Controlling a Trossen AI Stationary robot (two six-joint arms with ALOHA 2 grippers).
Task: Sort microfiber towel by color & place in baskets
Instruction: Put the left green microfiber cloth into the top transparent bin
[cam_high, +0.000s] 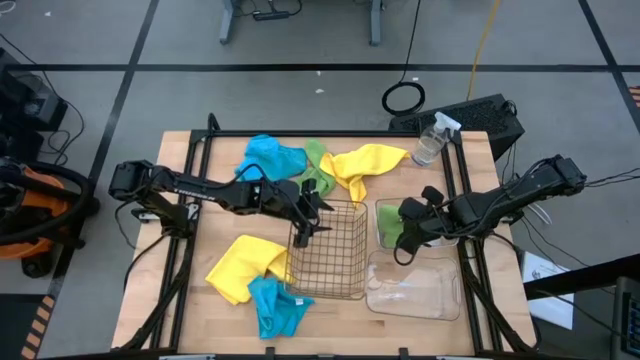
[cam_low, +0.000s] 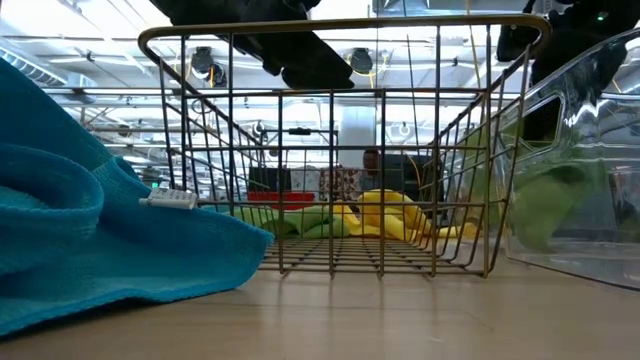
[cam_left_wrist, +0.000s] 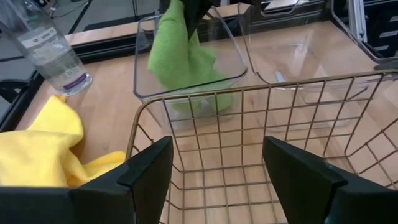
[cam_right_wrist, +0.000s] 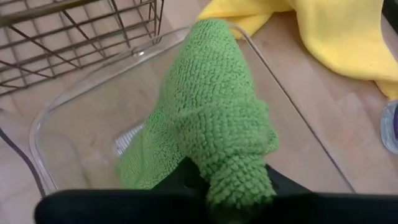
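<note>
Barely started on this one, honestly. My right hand (cam_high: 404, 243) sits over the far clear tub (cam_high: 384, 212) with a green towel (cam_right_wrist: 211, 118) hanging down into it; the cloth bunches around the fingers and looks pinched between them, so I'd call it not let go yet. That's the only towel going into a container.

The wire basket (cam_high: 328, 258) in the middle of the bench (cam_high: 200, 310) has nothing in it, and the near clear tub (cam_high: 415, 287) looks bare too. My left hand (cam_high: 305, 218) hangs at the far rim of the wire basket, fingers well apart, gripping nothing.

Still loose on the bench:
- blue towel (cam_high: 272, 155), another green towel (cam_high: 318, 170) and a yellow towel (cam_high: 366, 163) heaped together along the far side
- a second yellow towel (cam_high: 243, 265) and a second blue towel (cam_high: 277, 308) overlapping on the near-left, just beside the wire basket

So one green nearly done, five to go. A spray bottle (cam_high: 432, 140) stands at the far right corner, not part of the sort.
</note>
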